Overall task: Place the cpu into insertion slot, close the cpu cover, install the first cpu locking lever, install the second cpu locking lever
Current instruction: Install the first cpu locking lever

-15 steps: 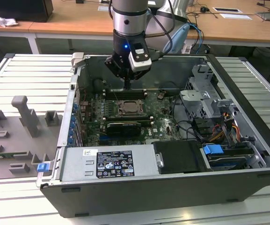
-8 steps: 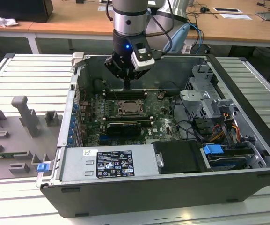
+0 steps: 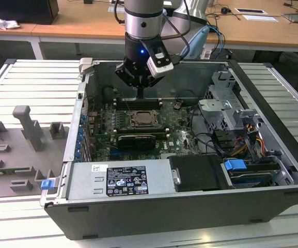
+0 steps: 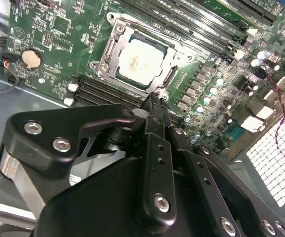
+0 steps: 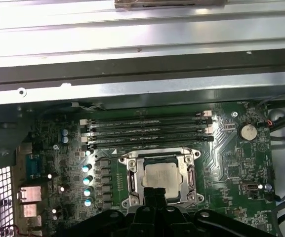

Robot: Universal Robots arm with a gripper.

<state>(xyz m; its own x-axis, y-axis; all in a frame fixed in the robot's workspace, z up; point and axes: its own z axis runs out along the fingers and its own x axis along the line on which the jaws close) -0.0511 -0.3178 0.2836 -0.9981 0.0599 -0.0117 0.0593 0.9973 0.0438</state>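
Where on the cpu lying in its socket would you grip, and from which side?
Probably two opposite edges of the cpu, coming straight down from above: it lies flat, pale top up, ringed by the insertion slot rim, so no sideways approach looks open.

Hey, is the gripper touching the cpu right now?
Apart. In the exterior view the gripper hangs over the memory slots, a clear gap between its tip and the cpu.

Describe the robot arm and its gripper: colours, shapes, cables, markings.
The arm is a silver-grey metal cylinder with a small blue light. A white boxy module sits on its wrist; black cables loop beside it. The gripper is matte black, angular, tapering, with silver screw heads.
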